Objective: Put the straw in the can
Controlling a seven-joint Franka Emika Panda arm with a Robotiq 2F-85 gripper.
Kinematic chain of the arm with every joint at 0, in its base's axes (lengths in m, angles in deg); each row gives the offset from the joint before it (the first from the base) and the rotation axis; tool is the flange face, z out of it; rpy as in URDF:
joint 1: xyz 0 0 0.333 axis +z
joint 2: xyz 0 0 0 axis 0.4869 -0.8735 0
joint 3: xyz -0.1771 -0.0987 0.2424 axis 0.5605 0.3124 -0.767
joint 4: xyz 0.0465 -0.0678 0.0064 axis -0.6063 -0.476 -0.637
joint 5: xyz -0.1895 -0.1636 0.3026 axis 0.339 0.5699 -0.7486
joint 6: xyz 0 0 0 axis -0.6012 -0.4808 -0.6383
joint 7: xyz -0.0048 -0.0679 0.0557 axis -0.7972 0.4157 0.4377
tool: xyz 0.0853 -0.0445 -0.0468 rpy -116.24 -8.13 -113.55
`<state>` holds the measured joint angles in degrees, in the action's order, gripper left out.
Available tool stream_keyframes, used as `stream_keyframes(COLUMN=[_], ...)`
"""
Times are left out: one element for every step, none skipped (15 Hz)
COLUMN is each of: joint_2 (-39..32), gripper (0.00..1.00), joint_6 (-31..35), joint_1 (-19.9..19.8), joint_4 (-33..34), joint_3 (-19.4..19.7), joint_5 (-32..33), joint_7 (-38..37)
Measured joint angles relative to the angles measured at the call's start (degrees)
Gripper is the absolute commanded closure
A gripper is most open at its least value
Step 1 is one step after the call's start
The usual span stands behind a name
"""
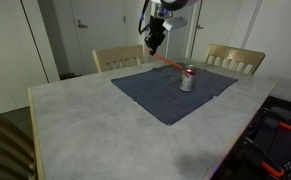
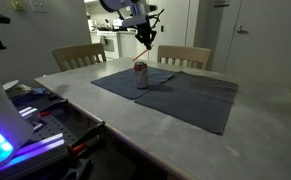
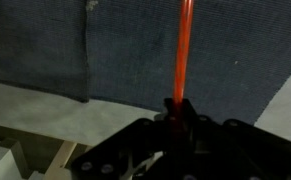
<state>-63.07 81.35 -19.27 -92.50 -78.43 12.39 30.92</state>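
1. Pale walls and doors stand behind a broad grey marbled worktop point(image 1: 75, 120), with two wooden chairs point(image 1: 118, 57) pushed in at its far edge.
2. A dark blue cloth point(image 1: 170, 95) lies flat across the worktop's middle and carries the task's things.
3. The tool point(image 1: 155, 48) hangs above the cloth's far side, its jaws clamped together on one end of the straw. The wrist view shows that grip plainly point(image 3: 175, 108).
4. The can point(image 1: 187, 80) stands upright on the cloth, just beside and below the tool. It is small and silver-grey with red markings.
5. The straw point(image 1: 171, 63) is thin, straight and red, and slants down from the tool toward the can's top. Its free tip sits right at the rim, but it is too small to tell whether it has entered the opening.
6. The step in hand looks like lifting the straw away from the can. The next move likely calls for raising the straw higher, clear of the can, still held. A sideways push could topple so light a can.
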Motion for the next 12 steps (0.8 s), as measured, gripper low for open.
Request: stream_keyframes(joint_2=[1.8, 3.4, 5.3, 7.0, 9.0, 10.9, 12.8, 14.8, 15.9, 16.2, 15.9, 15.6], gripper=[0.98, 0.98, 0.98, 0.98, 0.98, 0.98, 0.98, 0.91, 0.91, 0.91, 0.91, 0.91], joint_6=[0.1, 0.2, 0.5, 1.0, 2.4, 4.4, 6.7, 9.2, 9.5, 9.4, 9.4, 9.4], joint_1=[0.0, 0.0, 0.0, 0.0, 0.0, -0.1, -0.3, -0.5, -0.8, -0.9, -1.0, -1.0], joint_4=[-0.7, -1.5, -2.5, -3.5, -4.9, -6.7, -8.8, -11.1, -12.2, -12.2, -12.0, -11.8], joint_3=[-0.1, -0.2, -0.3, -0.4, -0.4, -0.4, -0.3, -0.2, -0.3, -0.4, -0.5, -0.7], joint_5=[0.0, 0.0, 0.0, 0.0, 0.1, 0.6, 1.4, 2.5, 2.7, 2.7, 2.7, 2.7], joint_7=[0.0, 0.0, -0.2, -0.6, -1.0, -1.8, -3.0, -3.9, -4.1, -4.1, -4.1, -4.1])
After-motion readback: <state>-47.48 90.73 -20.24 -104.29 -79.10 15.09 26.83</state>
